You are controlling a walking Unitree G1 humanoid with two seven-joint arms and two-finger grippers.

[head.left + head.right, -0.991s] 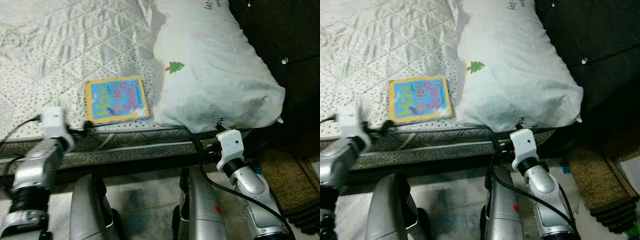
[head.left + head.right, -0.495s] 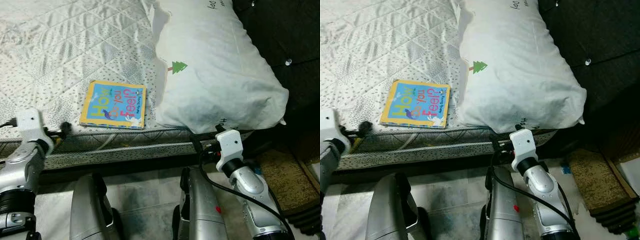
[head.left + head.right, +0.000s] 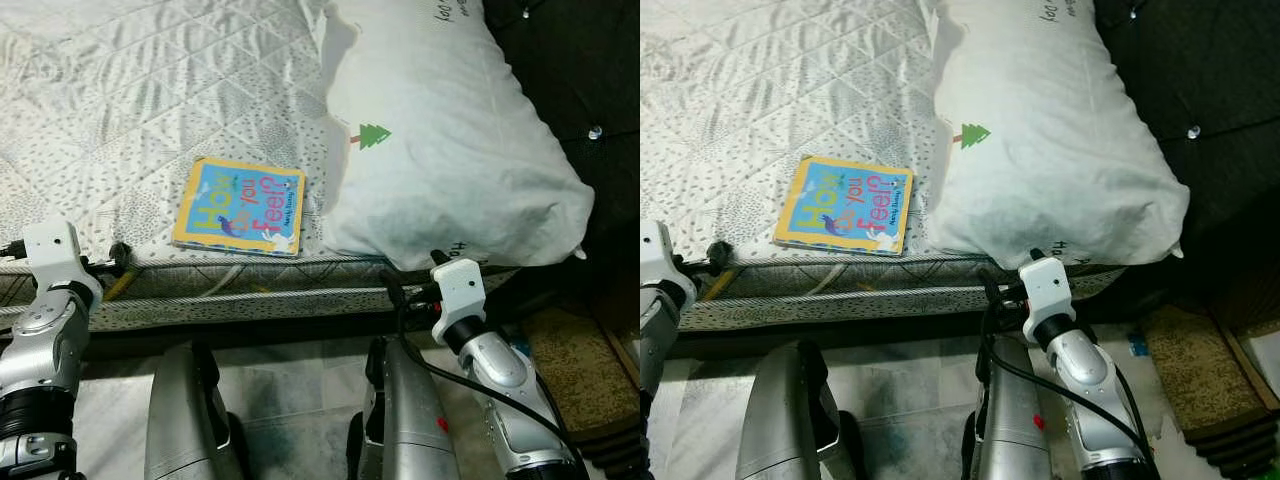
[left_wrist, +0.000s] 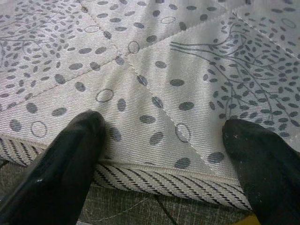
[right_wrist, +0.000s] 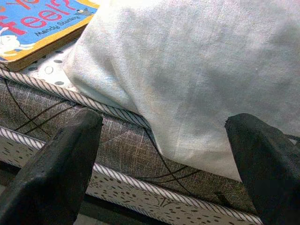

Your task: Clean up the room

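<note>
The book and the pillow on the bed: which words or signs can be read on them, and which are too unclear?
"How do you feel?": title on the cover of the book.
"Mandy Stanley": small line on the same cover, in the right wrist view.
Small green tree sign, no words: on the pillow.
Dark handwriting at the pillow's top and bottom edges: too cut off to read.

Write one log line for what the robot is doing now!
left gripper: open, at mattress edge | right gripper: open, below pillow | book: flat on mattress, beside pillow
</note>
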